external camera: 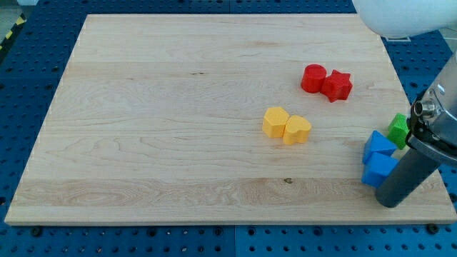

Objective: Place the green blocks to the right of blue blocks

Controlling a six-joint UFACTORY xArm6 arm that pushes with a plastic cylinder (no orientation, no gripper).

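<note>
Two blue blocks sit at the view's right: the upper one (378,145) and the lower one (378,170), touching each other. A green block (399,130) sits just above and right of the upper blue block, partly hidden by the arm. My tip (390,203) rests on the board just below and right of the lower blue block, close against it. The rod rises up to the right and covers part of the green block's right side. Only one green block shows.
A red cylinder (313,78) and a red star block (337,85) touch at the upper right. Two yellow blocks (275,122) (297,130) touch near the centre. The wooden board's right edge (428,143) is close to the blue blocks.
</note>
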